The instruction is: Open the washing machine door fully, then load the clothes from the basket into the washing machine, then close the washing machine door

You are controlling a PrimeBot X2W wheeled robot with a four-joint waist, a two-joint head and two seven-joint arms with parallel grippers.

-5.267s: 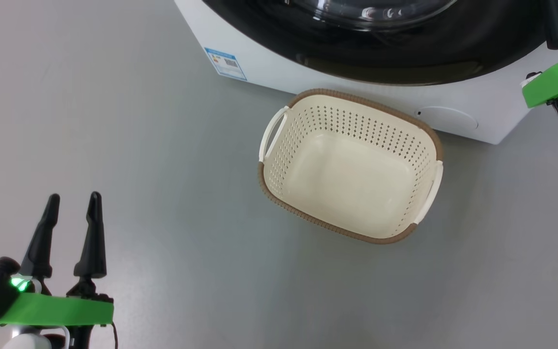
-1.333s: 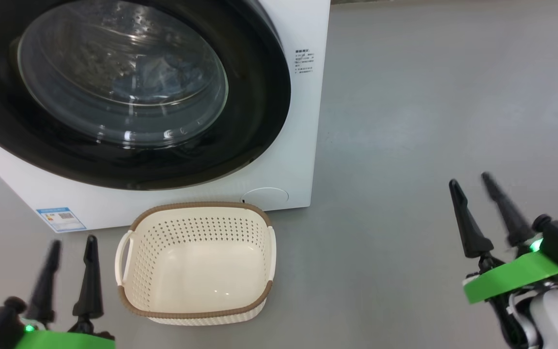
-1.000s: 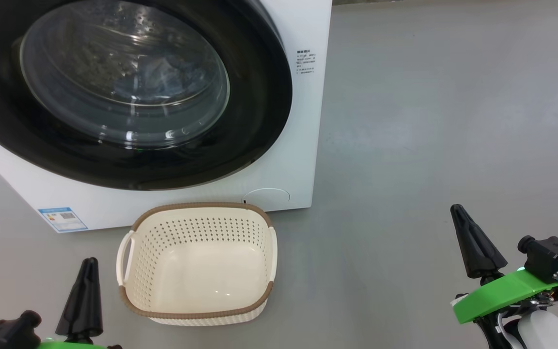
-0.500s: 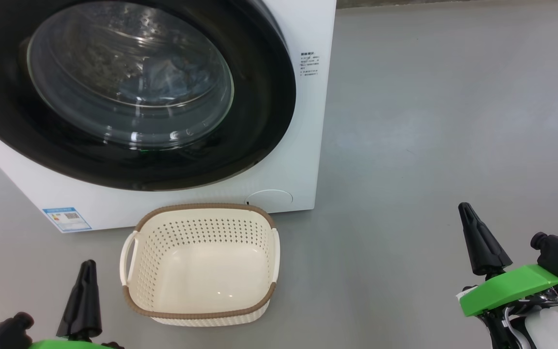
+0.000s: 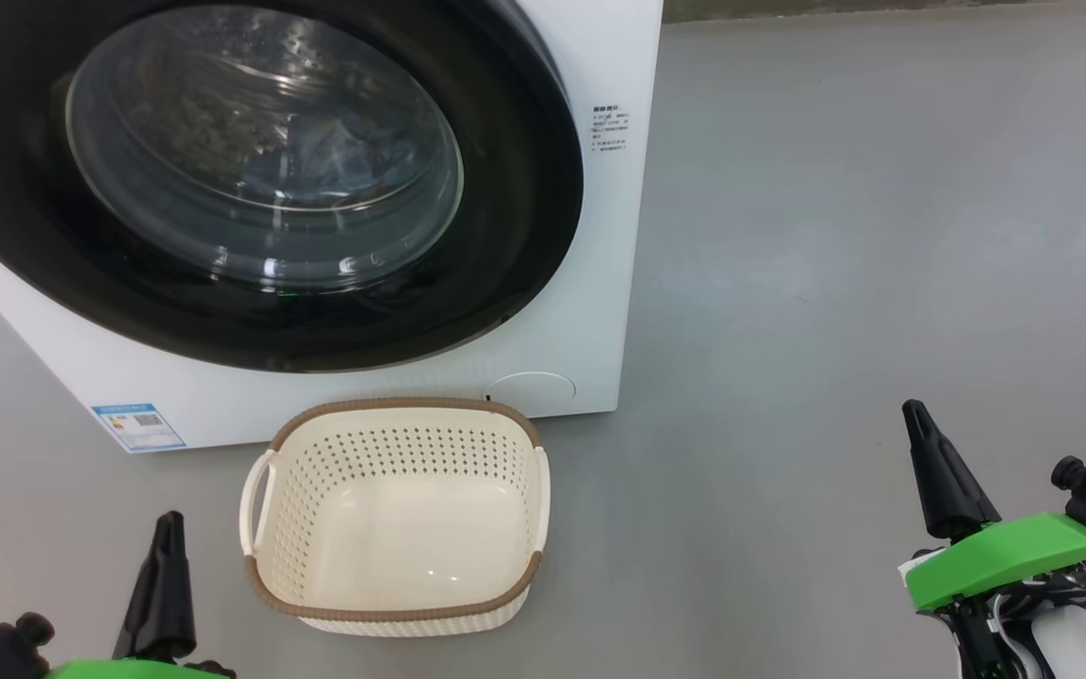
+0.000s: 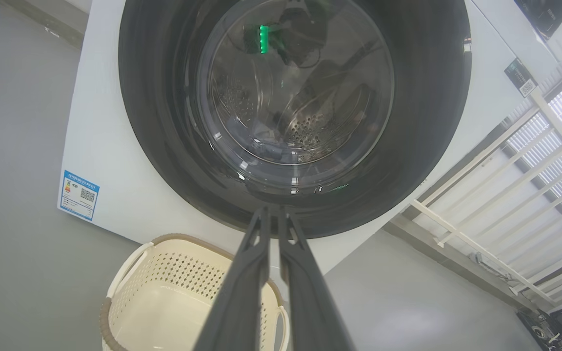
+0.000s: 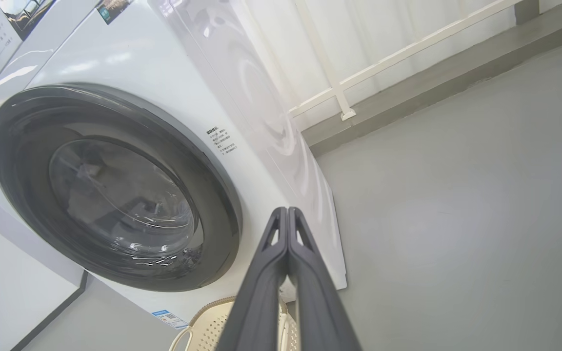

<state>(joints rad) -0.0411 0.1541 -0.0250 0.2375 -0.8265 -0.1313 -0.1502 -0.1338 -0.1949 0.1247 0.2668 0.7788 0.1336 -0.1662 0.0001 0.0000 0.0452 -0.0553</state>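
The washing machine (image 5: pixel 600 283) stands with its glossy black door (image 5: pixel 515 236) closed flat against the front. Behind the glass window (image 5: pixel 260 160) some bluish fabric (image 5: pixel 340 151) lies in the drum; its print is too dim to tell. The cream basket (image 5: pixel 392 613) sits empty on the floor just before the machine. At the lower left my left gripper (image 5: pixel 169 521) is shut, left of the basket. In the left wrist view its fingers (image 6: pixel 272 210) point at the door's lower rim. My right gripper (image 5: pixel 911 410) (image 7: pixel 287 210) is shut at the lower right, holding nothing, well apart from the basket.
Open grey floor (image 5: pixel 882 236) spreads to the right of the machine. A blue label (image 5: pixel 138 426) and a round service flap (image 5: pixel 532 387) mark its lower front. A white railing (image 6: pixel 481 204) runs along the wall beside it.
Both grippers went from open to shut about a second ago and sank lower in view. The head camera has since drifted slightly, so machine and basket appear shifted right.
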